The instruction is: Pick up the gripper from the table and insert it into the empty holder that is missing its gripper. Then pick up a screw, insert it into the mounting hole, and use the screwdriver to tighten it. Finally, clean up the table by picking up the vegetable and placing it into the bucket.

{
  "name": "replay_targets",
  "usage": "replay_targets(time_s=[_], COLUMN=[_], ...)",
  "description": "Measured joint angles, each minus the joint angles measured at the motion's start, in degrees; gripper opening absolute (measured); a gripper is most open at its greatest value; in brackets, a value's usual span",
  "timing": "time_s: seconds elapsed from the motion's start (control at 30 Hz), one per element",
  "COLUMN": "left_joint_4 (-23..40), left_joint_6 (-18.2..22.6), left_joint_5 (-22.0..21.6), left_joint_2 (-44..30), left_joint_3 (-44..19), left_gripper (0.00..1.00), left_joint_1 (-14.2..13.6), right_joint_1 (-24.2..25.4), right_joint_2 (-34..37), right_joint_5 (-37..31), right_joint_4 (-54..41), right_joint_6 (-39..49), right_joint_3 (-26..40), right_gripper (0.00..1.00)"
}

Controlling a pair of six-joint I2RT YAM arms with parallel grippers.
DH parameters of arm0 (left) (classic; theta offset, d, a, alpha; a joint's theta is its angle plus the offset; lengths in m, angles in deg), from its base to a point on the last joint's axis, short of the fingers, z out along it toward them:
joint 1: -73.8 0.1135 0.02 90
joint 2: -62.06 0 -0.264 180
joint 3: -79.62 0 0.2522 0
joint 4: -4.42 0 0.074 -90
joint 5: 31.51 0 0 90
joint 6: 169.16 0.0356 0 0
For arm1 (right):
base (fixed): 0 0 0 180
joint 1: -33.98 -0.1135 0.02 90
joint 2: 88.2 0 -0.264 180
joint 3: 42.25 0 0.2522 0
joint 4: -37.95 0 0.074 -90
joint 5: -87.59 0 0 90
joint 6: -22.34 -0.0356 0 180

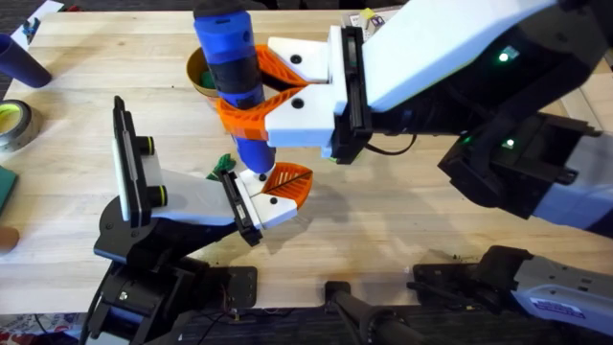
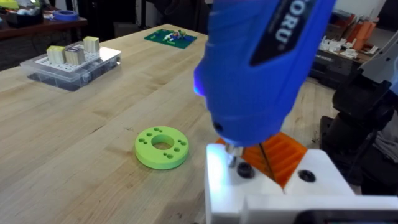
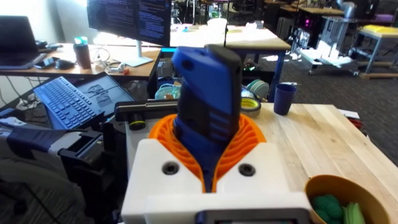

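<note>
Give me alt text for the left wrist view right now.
A thick blue screwdriver stands tip-down next to a screw in the white holder, beside an orange ribbed gripper seated in it. A green disc with holes lies on the wooden table behind.

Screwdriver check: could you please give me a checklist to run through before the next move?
1. Right tool clamped around the screwdriver: ok.
2. Screwdriver tip at the mounting hole: not yet.
3. Orange gripper seated in the holder: ok.
4. Tightening finished: cannot tell.
5. Vegetable in the bucket: cannot tell; something green lies inside.
</note>
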Motion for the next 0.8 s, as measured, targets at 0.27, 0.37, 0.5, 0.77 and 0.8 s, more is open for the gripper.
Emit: replay_targets(time_s=[0.27, 0.37, 0.5, 0.77, 0.8], left_joint_4=[0.2, 0.2, 0.2, 0.2, 0.2], left_joint_6=[-0.3, -0.3, -0.3, -0.3, -0.3], left_joint_5=[0.0, 0.0, 0.0, 0.0, 0.0], left_joint_2=[0.0, 0.0, 0.0, 0.0, 0.0], left_joint_3=[0.0, 0.0, 0.0, 0.0, 0.0], left_gripper=[0.016, 0.016, 0.016, 0.016, 0.016], left_joint_1=[0.0, 0.0, 0.0, 0.0, 0.0], right_joint_1=[0.7, 1.3, 1.5, 1.5, 1.5], right_joint_2=[0.1, 0.1, 0.1, 0.1, 0.1], right_joint_5=[-0.2, -0.2, -0.2, -0.2, -0.2], right_joint_4=[3.6, 5.0, 4.8, 4.3, 4.0], right_joint_6=[-0.1, -0.8, -3.4, -6.0, -6.1], right_joint_3=[-0.5, -0.5, -0.6, -0.6, -0.6], right_gripper=[0.045, 0.045, 0.047, 0.045, 0.045])
